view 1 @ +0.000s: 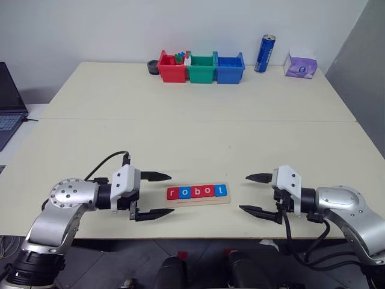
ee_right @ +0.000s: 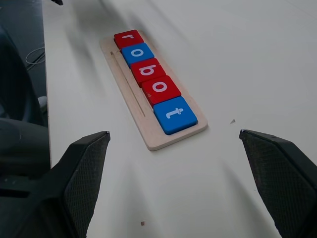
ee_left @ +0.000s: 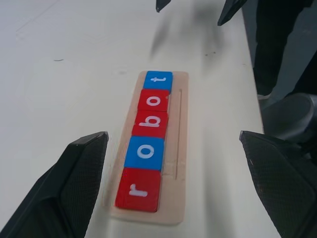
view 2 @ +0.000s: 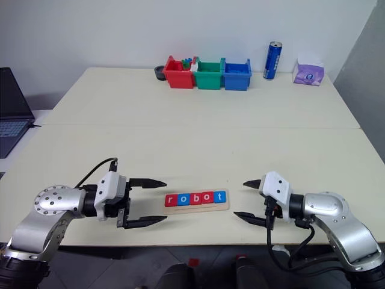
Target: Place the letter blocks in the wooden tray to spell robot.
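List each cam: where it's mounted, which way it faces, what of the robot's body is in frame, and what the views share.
Left eye, right eye: on the head, facing forward and down over the table; both arms show, with the left gripper and right gripper open either side of the wooden tray.
Left wrist: looks along its own black fingers down the tray from the r block.
Right wrist: looks along its own fingers from the t block.
Shared: all views show the letter blocks spelling robot.
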You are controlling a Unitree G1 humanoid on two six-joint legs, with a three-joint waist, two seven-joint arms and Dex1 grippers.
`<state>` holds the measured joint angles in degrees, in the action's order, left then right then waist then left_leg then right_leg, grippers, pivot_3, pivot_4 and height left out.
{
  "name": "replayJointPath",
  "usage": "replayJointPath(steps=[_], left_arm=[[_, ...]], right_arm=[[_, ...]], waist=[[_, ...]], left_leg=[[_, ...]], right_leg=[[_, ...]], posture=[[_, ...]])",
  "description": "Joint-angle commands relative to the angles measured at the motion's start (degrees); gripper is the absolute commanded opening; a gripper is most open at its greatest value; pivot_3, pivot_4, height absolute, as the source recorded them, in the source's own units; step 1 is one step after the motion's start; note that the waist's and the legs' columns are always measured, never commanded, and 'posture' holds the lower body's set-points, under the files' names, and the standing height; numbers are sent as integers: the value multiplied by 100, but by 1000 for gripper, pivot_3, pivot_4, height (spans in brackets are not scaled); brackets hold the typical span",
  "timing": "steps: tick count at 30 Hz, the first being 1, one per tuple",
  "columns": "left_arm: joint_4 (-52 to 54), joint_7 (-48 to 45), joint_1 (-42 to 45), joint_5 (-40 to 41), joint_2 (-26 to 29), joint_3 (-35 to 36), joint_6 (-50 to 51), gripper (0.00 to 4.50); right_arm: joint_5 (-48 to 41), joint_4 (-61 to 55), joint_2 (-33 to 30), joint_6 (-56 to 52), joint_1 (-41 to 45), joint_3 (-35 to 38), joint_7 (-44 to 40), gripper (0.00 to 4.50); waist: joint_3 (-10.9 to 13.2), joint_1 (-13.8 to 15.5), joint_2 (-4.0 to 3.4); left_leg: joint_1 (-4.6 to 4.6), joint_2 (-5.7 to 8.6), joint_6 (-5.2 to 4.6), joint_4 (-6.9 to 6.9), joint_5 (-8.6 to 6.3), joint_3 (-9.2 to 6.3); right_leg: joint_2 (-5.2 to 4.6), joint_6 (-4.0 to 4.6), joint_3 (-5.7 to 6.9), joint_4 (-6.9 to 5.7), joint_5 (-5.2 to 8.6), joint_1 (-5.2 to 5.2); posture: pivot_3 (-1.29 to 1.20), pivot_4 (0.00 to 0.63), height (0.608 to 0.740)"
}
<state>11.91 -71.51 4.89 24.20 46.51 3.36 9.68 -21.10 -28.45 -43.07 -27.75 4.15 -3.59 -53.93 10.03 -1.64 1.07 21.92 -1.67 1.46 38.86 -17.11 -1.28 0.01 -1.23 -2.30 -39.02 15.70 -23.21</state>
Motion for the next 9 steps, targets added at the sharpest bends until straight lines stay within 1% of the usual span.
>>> replayJointPath(steps=[1, 9], left_arm=[[234, 305, 5, 9, 102, 85, 394, 4500], [257, 352, 46, -122, 227, 38, 425, 4500]], right_arm=[[-75, -96, 12, 160, 28, 76, -29, 4462], [-290, -183, -53, 44, -22, 166, -100, 4462]], waist=[[0, 0, 0], [1, 0, 1]], left_leg=[[0, 0, 0, 0, 0, 0], [0, 0, 0, 0, 0, -1]], right_leg=[[0, 0, -1, 0, 0, 0], [0, 0, -1, 0, 0, 0]], posture=[[0, 150, 740], [0, 150, 740]])
